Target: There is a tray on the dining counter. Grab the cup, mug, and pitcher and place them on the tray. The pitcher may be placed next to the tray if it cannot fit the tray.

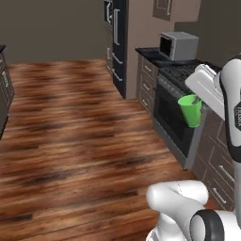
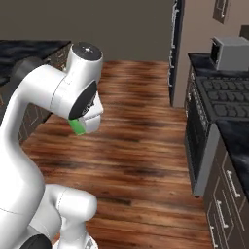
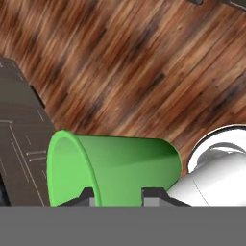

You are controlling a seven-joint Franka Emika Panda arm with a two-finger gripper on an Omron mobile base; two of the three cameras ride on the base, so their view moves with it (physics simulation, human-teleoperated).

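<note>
My gripper is shut on the cup, a bright green tapered tumbler that lies sideways between the fingertips with its open rim to the left. In the left base view the cup hangs upright in the air at the end of the white hand, in front of the stove. A small green part of the cup peeks out under the gripper in the right base view. A black marble counter top lies at the far left behind the arm. The tray, the mug and the pitcher are out of view.
A dark stove with an oven door and grey drawers line the right side, with a silver microwave on the counter behind. A tall dark fridge stands further back. Open wooden floor spreads to the left.
</note>
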